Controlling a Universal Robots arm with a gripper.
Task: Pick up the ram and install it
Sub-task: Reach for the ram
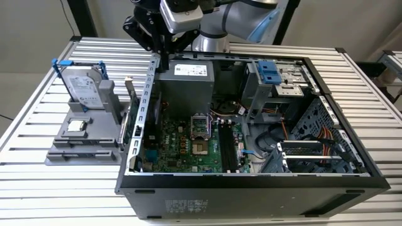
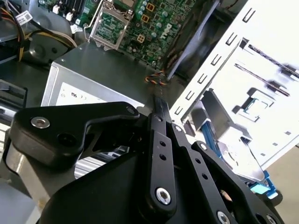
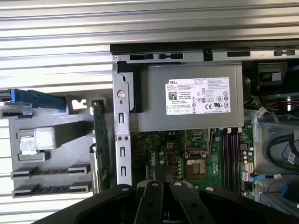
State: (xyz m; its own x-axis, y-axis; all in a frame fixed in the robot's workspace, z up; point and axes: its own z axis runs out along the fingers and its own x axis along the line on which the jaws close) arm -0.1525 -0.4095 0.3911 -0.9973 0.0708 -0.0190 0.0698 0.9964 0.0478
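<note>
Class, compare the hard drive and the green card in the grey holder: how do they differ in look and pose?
The drive is silver in a blue frame; the card is green. The drive is thick; the card is thin. The drive stands at one end of the holder; the card stands on edge along the side nearest the case. Both stand upright in the holder, outside the case.

Robotics lab or workshop bench. A slatted metal table (image 1: 56, 193) carries an open computer case (image 1: 251, 200) and, on the exterior view's left, a grey parts stand (image 1: 78, 153). A robot arm (image 1: 242, 21) stands at the far edge.
</note>
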